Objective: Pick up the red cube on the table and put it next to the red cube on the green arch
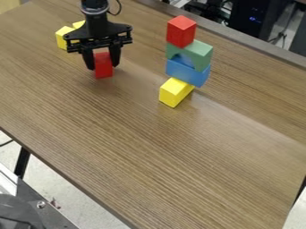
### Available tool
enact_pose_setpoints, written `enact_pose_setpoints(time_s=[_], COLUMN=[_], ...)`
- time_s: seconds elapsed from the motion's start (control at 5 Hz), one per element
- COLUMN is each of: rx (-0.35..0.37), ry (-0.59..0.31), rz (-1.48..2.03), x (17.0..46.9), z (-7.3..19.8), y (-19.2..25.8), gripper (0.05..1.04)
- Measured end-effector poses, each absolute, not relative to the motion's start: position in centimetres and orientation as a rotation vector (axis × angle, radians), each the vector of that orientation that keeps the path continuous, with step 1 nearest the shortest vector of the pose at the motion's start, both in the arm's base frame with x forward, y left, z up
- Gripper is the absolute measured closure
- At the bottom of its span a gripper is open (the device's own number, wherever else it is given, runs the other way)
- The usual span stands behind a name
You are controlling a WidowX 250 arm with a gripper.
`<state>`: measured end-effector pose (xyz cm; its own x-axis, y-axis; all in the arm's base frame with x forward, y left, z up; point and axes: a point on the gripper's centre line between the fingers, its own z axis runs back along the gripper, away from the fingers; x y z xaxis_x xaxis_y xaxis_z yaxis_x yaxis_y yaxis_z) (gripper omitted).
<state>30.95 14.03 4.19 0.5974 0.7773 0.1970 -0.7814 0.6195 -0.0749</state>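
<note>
Straddling red wooden-looking cube (103, 70), black gripper (103, 65): clamped or loose, can't tell. Slack grip risks dropping; bumping green wooden-looking arch (202, 52), toppling.

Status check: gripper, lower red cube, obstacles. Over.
Gripper at lower red cube, hold unconfirmed. Upper red cube on green arch: room beside it looks tight. Yellow blocks near gripper, likely no bother.

The pincer (103, 68) is straddling the red cube (104, 72) with its fingers and is partly hiding the yellow blocks (61, 37) behind it. The top edge is cutting off the black arm (94, 4), and the picture's edges are cropping the wooden surface (143, 152) on all sides.
</note>
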Motion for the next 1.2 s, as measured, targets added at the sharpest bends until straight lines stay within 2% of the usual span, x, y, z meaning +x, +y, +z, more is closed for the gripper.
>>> enact_pose_setpoints(time_s=[0.2, 0.6, 0.8, 1.0, 1.2], rx=[0.02, -0.09, -0.124, -0.173, -0.228], ry=[-0.216, -0.321, -0.35, -0.4, -0.426], rz=[0.924, 1.116, 1.176, 1.189, 1.203], x=[31.1, 33.6, 34.0, 34.2, 34.6], z=[4.6, 13.7, 17.6, 21.0, 23.3], y=[13.2, 11.0, 9.9, 8.4, 6.6], gripper=[0.528, 0.528, 0.528, 0.528, 0.528])
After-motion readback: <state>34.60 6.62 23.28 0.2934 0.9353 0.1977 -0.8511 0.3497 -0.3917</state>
